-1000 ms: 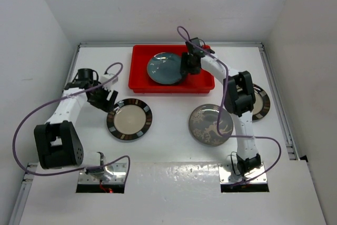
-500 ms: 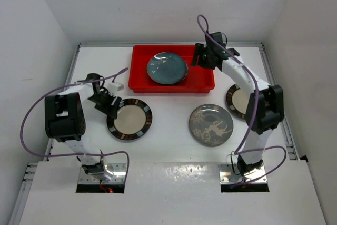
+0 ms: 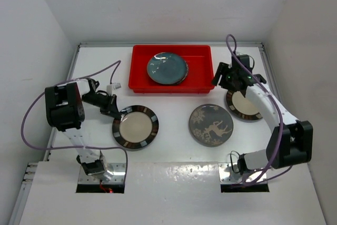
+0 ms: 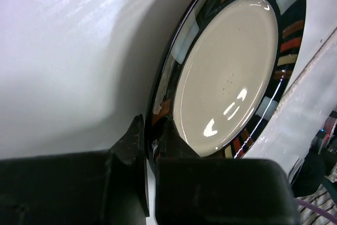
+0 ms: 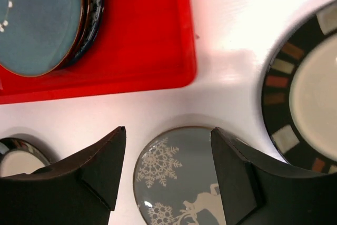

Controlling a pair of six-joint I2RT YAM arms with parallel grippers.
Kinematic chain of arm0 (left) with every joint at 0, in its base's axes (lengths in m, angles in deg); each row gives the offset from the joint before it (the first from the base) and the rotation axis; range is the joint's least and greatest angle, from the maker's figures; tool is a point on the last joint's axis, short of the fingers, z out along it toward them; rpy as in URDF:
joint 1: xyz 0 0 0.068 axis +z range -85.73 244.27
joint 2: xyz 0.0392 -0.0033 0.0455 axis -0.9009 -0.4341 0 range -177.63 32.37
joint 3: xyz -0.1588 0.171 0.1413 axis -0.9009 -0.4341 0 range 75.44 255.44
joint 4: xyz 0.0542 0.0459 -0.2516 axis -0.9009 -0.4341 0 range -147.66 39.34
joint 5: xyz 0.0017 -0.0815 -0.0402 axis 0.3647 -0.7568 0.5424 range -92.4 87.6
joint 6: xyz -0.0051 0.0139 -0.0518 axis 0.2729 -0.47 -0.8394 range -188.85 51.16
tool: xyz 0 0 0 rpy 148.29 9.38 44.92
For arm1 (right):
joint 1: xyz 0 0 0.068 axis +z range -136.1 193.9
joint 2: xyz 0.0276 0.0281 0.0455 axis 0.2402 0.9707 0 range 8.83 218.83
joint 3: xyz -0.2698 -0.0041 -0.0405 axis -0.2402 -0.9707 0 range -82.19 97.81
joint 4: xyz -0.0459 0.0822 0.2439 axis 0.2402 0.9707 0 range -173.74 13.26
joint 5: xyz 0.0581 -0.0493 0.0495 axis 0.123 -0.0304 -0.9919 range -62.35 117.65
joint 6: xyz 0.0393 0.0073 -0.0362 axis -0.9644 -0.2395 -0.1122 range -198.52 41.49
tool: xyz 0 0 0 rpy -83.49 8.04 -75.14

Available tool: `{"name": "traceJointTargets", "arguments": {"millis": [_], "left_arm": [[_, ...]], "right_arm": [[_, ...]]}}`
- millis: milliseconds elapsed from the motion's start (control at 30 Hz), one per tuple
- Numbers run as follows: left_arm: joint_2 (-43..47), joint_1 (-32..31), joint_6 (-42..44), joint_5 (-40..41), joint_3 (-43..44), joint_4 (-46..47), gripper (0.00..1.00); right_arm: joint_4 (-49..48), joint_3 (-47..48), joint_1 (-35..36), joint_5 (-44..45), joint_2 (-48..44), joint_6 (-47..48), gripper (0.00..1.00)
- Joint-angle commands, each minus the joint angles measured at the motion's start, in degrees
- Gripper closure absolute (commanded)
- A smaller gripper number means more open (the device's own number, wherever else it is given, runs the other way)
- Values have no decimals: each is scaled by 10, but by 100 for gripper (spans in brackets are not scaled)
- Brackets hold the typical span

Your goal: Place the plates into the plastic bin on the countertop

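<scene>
The countertop (image 3: 174, 148) is flat and white, boxed in by plain white panels (image 3: 158, 3), with metal rails (image 3: 277, 104) running along its side edges. At the far side sits the red bin (image 3: 202, 59), holding a stack topped by a teal plate (image 3: 167, 68); from the right wrist a darker patterned rim peeps out beneath it. Three plates are outside the bin on the white surface: the left striped plate (image 3: 135, 126), the grey deer plate (image 3: 211, 125) near the middle, and the right striped plate (image 3: 243, 105) partly under the right arm. The left claw (image 4: 152, 130) is pinched onto the far-left rim of the left striped plate, one finger on each side of the edge. The right claw (image 5: 167, 133) hangs spread wide with nothing between its fingers, above the bare counter just off the bin's right front corner. Compared with half a second ago, the right claw has come off the bin's right end and swung out toward the right striped plate, while the left striped plate has slid a little nearer and to the right in the left claw's grip. The stack in the bin and the grey deer plate have not budged.
</scene>
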Motion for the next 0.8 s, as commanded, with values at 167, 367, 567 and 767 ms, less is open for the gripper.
{"name": "traceJointTargets", "arguments": {"millis": [167, 367, 567, 767], "left_arm": [[171, -28, 85, 53, 10, 18, 100], [244, -148, 83, 31, 37, 18, 100], [224, -268, 45, 56, 130, 8, 100], [151, -351, -2, 45, 288, 13, 100]], "right_arm": [[-29, -98, -88, -86, -83, -65, 35], [-30, -125, -136, -115, -108, -85, 35], [-19, -129, -150, -116, -129, -76, 35], [-13, -152, -174, -140, -134, -81, 35]]}}
